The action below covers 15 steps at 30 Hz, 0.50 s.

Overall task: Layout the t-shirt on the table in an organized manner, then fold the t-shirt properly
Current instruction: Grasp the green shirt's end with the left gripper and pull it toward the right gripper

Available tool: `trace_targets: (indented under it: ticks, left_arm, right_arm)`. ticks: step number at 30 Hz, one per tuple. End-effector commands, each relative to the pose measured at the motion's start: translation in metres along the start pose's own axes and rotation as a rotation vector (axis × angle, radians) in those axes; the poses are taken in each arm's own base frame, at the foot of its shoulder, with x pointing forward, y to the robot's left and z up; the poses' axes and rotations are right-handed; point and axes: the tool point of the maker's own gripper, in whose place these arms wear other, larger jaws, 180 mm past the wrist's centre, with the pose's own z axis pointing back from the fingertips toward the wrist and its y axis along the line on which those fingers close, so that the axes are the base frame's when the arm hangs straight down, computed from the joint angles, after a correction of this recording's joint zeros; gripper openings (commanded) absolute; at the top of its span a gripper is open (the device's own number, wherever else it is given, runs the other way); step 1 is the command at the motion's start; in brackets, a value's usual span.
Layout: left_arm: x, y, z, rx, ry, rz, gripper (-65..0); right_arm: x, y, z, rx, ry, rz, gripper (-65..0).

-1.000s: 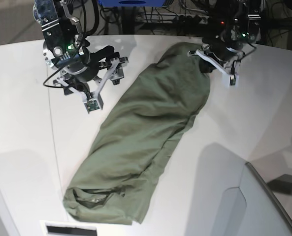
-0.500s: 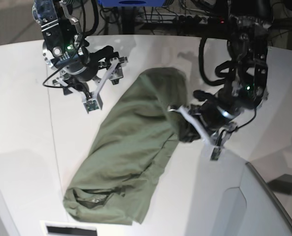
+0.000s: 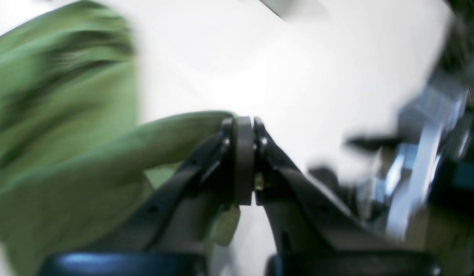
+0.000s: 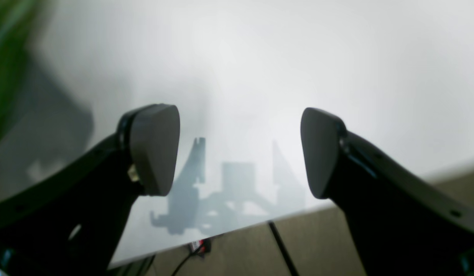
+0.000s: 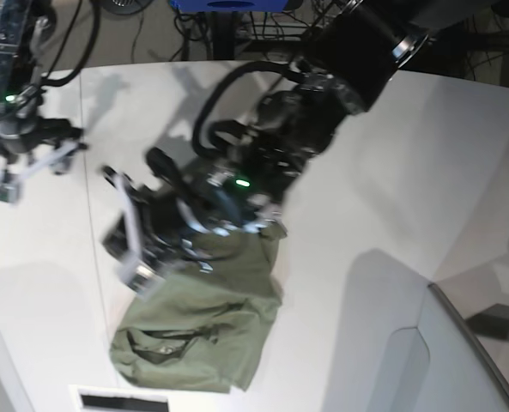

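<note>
Left end effector (image 5: 142, 249), t-shirt (image 5: 198, 330) edge now dragged across, folded over.

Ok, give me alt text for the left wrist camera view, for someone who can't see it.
The left gripper, seen close up, is shut on a fold of the olive-green t-shirt, which fills the left of the blurred picture. Behind it lies the white table, with out-of-focus robot hardware at the right edge.
</note>
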Motion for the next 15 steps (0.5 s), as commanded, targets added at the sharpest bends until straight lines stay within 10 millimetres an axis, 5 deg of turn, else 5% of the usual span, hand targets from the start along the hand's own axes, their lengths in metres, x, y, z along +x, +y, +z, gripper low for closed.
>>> trace_targets:
  ticks: [1, 4, 8, 15]
  left_arm:
    - [0.004, -0.019, -0.011, -0.039, -0.016, -0.053, -65.0]
    - [-0.048, -0.068, -0.043, -0.120, 0.096, -0.218, -65.0]
    - [-0.091, -0.105, -0.061, -0.190, 0.141, -0.351, -65.0]
    - [-0.137, -0.127, -0.061, -0.260, 0.203, -0.443, -65.0]
  right_arm:
    - [0.014, -0.014, 0.004, -0.030, -0.049, -0.014, -18.3]
    - [0.022, -0.047, 0.008, -0.108, -0.102, -0.057, -18.3]
    - [0.029, -0.069, 0.012, -0.160, -0.153, -0.084, -18.2]
    - [0.031, -0.050, 0.008, -0.069, -0.149, 0.038, -18.2]
